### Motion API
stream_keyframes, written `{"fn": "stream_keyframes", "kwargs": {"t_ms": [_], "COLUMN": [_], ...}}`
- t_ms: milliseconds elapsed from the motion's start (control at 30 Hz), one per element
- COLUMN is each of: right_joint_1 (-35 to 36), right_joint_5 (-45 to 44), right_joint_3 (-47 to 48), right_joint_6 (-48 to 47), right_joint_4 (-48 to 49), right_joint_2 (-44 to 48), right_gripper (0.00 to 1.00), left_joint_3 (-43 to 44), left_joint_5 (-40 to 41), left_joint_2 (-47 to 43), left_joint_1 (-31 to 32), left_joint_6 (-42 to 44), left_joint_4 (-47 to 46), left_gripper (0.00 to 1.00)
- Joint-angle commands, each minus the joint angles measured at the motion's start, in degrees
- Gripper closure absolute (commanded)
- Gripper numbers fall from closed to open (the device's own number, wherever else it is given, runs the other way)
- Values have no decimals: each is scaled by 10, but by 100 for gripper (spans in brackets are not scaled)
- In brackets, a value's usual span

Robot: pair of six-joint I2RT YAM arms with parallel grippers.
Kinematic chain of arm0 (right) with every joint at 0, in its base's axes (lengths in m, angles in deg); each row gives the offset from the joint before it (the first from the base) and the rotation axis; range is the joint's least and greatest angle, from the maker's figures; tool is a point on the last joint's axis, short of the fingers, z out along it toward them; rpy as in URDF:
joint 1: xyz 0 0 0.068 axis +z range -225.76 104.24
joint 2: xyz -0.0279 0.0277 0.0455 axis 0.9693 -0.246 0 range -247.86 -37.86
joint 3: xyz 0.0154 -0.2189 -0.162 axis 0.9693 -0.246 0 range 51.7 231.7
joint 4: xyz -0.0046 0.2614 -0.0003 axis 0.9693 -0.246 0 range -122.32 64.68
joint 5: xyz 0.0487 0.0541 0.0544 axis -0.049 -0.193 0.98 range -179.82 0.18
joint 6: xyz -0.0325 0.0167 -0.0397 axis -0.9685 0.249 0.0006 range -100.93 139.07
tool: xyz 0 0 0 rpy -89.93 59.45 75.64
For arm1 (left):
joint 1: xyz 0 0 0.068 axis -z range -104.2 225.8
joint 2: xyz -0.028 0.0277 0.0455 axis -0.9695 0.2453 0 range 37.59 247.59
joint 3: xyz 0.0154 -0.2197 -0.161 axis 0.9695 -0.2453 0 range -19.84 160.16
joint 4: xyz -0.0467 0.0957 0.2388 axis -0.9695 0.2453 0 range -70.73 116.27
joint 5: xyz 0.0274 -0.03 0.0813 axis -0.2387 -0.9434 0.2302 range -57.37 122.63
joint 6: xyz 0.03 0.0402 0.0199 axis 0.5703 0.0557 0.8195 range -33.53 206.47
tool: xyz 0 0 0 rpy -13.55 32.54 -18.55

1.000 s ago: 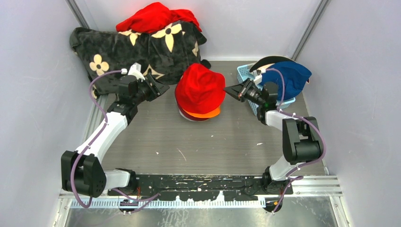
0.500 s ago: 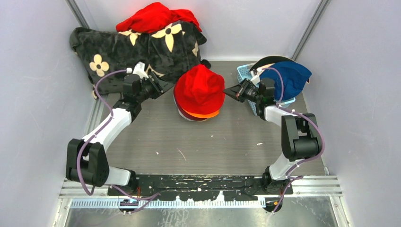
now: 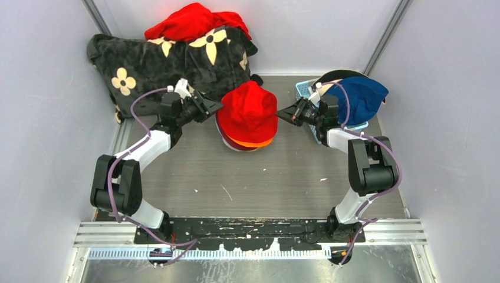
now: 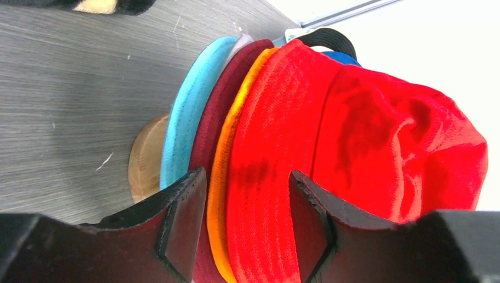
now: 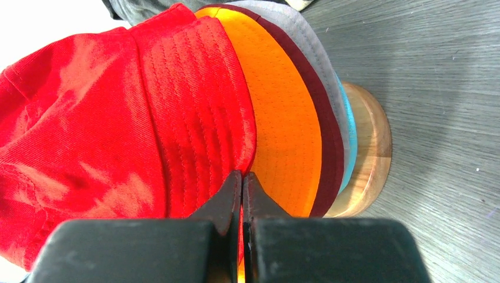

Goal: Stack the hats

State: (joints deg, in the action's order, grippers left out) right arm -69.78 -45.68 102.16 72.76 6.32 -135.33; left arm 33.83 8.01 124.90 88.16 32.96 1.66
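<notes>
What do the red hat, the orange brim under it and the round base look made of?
The red hat looks like woven, cotton-like cloth, matte, with visible ribs and rows of brim stitching. The orange hat is probably woven, cotton-like cloth too, since its brim shows rows of stitching. The round base looks like wood: smooth, light brown, with grain lines, maybe varnished.

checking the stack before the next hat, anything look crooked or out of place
The red hat sits askew on top: the orange hat peeks out beneath it on the near, left and right sides, and the red crown is crumpled. Nothing spilled or damaged.
</notes>
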Motion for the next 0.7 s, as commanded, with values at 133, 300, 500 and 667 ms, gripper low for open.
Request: {"fn": "stream_keyframes", "kwargs": {"t_ms": [133,300,500,667], "right_joint_1": [8,7,8,8], "right_joint_5": [0,-1,-6,-31], "right_joint_3": [26,24,19,17], "right_joint_6": [-15,-15,-17,-36], "right_joint_4": [18,20,19,-7], "right_joint_2": [-12,-8,-6,-6], "right_gripper": [99,99,99,99], "left_joint_3": [-7,-11,-20,-25], "left_joint_5": [-32,-50,-43,-13], "left_joint_2": [17,38,31,20], "left_joint_1": [2,2,1,0], "left_joint_6": [-20,-34,-29,-5], "left_joint_4": [-94,-119,-121,-85], "left_gripper": [47,56,95,100]}}
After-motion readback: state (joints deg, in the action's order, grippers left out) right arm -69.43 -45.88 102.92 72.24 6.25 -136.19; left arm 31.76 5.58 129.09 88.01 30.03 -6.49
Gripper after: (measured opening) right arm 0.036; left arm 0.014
